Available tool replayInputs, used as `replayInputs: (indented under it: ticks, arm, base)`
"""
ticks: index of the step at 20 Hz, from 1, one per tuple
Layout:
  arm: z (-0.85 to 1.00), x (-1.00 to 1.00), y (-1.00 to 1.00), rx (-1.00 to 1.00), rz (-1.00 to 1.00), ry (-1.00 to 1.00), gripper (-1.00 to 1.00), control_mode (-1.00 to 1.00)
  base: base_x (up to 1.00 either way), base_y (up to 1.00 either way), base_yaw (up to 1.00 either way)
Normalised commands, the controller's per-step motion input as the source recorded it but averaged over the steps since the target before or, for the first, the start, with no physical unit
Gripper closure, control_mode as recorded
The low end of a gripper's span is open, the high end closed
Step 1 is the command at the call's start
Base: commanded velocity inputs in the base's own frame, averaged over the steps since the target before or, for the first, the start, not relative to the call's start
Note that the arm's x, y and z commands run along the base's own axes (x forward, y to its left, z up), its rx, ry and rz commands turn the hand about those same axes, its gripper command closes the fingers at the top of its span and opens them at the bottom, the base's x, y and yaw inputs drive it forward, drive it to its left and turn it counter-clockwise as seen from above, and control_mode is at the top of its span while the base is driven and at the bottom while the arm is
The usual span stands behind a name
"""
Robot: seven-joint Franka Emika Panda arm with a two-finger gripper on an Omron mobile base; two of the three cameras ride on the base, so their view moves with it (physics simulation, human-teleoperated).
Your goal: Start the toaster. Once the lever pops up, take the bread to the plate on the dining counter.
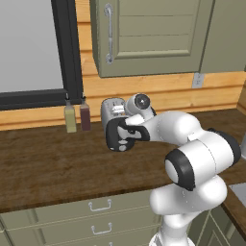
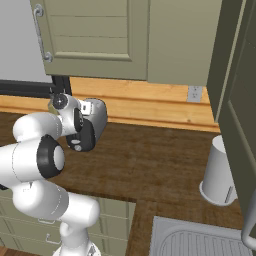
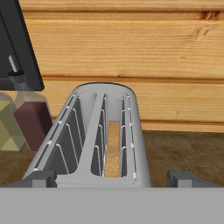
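I see the fingers point(image 3: 41, 178) spread wide, one tip at each side of the toaster's point(image 3: 98, 135) near end, holding nothing; whether they touch its shell I cannot tell. The toaster stands upright on the tabletop point(image 1: 43, 158), its long axis running from the hand towards the wooden wall, slots facing up. The bread point(image 3: 113, 148) sits low in the right slot. Two bottles point(image 1: 78, 117) stand just beside the toaster, left.

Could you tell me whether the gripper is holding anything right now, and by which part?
Nothing: the gripper is open above the toaster; the bread sits in its slot.
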Motion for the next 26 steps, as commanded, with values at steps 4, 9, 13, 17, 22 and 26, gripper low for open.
replayInputs:
  ticks: [4, 9, 13, 17, 22, 26]
  arm:
    - [0.0, 0.0, 0.0, 0.0, 0.0, 0.0, -1.0, -1.0]
    - [0.0, 0.0, 0.0, 0.0, 0.0, 0.0, -1.0, -1.0]
    - [0.0, 0.0, 0.0, 0.0, 0.0, 0.0, -1.0, -1.0]
    - [0.0, 0.0, 0.0, 0.0, 0.0, 0.0, -1.0, -1.0]
    - [0.0, 0.0, 0.0, 0.0, 0.0, 0.0, -1.0, -1.0]
    - [0.0, 0.0, 0.0, 0.0, 0.0, 0.0, -1.0, -1.0]
  base:
    - [0.0, 0.0, 0.0]
    - [0.0, 0.0, 0.0]
    - [0.0, 0.0, 0.0]
    - [0.0, 0.0, 0.0]
    - [0.0, 0.0, 0.0]
    - [0.0, 0.0, 0.0]
